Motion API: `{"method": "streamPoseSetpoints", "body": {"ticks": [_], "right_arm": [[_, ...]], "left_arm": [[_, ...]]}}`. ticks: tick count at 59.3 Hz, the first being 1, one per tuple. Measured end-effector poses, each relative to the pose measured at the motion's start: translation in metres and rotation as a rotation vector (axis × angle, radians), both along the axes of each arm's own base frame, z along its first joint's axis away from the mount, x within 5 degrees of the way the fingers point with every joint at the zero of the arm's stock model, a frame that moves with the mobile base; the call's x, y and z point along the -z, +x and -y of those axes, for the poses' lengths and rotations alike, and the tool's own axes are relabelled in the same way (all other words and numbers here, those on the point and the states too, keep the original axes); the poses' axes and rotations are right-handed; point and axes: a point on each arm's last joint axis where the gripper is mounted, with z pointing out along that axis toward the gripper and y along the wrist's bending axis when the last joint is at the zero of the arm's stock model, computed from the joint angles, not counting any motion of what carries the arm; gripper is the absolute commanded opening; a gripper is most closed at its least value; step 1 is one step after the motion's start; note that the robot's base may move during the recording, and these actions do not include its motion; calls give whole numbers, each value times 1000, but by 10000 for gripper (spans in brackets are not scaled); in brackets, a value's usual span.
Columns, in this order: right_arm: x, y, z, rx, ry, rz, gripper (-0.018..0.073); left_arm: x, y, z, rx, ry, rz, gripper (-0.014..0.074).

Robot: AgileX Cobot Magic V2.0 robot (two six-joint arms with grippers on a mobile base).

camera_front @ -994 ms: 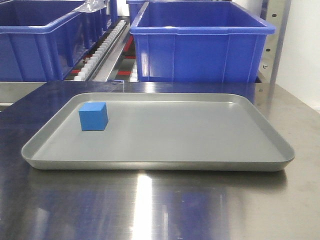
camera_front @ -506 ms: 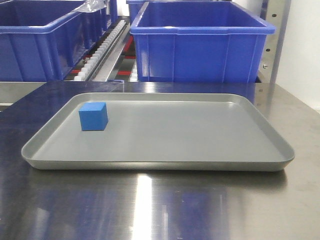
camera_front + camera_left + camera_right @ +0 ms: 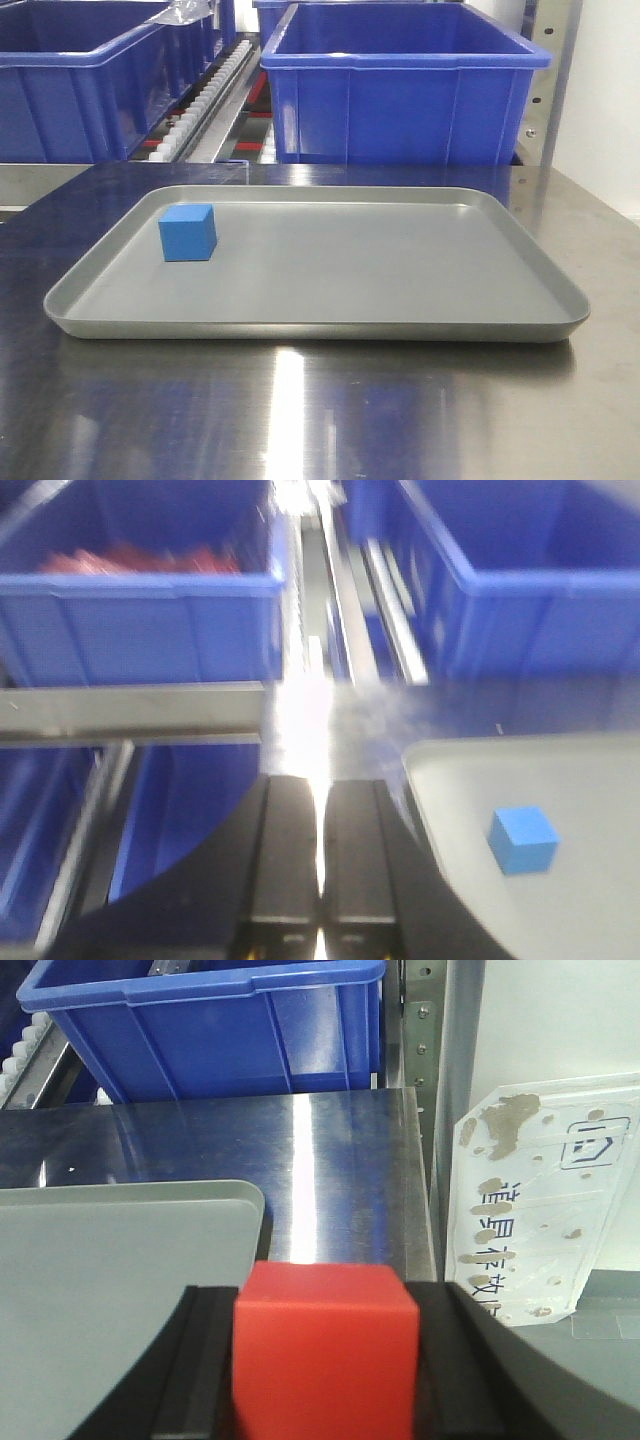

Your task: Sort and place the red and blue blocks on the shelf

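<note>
The right gripper [image 3: 322,1375] was clamped on the red block [image 3: 322,1325] at the lower centre of its wrist view. The left gripper [image 3: 320,865] had its fingers pressed together, holding nothing. The blue block [image 3: 187,232] sat inside the grey tray [image 3: 320,328], left of centre in the front view.

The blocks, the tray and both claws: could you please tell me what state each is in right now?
blue block: lying flat in the grey tray, untouched.
red block: gripped in the right claw.
right claw: shut on the red block.
left claw: shut, empty.
grey tray: flat on the steel table, holding only the blue block.
</note>
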Motion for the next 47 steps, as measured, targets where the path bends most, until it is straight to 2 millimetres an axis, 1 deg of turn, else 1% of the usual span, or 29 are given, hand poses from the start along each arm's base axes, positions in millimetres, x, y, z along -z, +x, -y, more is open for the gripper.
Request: {"method": "streamPoseSetpoints", "body": {"ticks": [1, 2, 4, 5, 6, 7, 9, 14, 19, 28, 36, 47], "right_arm": [[0, 0, 0, 0, 0, 0, 58], [0, 0, 0, 0, 0, 0, 58], [0, 0, 0, 0, 0, 0, 58], [0, 0, 0, 0, 0, 0, 58], [0, 0, 0, 0, 0, 0, 58], [0, 0, 0, 0, 0, 0, 58], [0, 0, 0, 0, 0, 0, 58], [0, 0, 0, 0, 0, 0, 58], [0, 0, 0, 0, 0, 0, 58], [0, 0, 0, 0, 0, 0, 58], [0, 0, 0, 2, 0, 0, 58], [0, 0, 1, 4, 0, 0, 58]], "left_arm": [[-7, 4, 2, 3, 3, -5, 127], [-7, 10, 3, 6, 12, -34, 127], [-16, 22, 7, 11, 22, -64, 127], [-15, 27, 9, 12, 29, -89, 127], [-20, 34, 11, 13, 33, -103, 127], [-18, 39, 13, 14, 39, -124, 127], [-23, 50, 16, 14, 44, -144, 127], [-21, 73, 23, 14, 59, -215, 127], [-17, 87, 27, 13, 68, -253, 127], [-8, 98, 30, 12, 83, -299, 127], [-1, 101, 33, 14, 42, -358, 127], [2, 103, 35, 16, 32, -382, 127]]}}
